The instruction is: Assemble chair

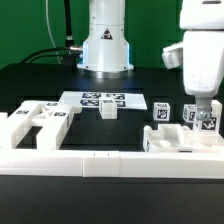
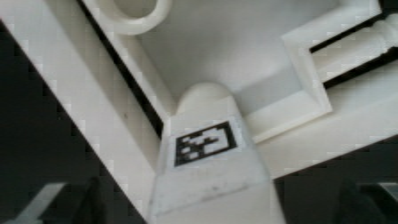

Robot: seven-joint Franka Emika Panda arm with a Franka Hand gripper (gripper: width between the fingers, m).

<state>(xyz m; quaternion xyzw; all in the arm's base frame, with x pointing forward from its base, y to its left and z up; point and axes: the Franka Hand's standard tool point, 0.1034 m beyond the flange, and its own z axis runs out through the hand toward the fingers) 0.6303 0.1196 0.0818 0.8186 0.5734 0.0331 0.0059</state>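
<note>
gripper [image 1: 205, 110] | jaws wide apart | above tagged chair post [image 2: 205, 150] | nothing held

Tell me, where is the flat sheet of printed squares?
The marker board lies mid-table in the exterior view, before the robot's base, with a short white post at its near edge.

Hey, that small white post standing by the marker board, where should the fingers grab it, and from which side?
Grip the small white post by its upper half, straight down from above, closing across two opposite flat sides. It seems to stand upright at the edge of the marker board, apart from the other parts.
</note>
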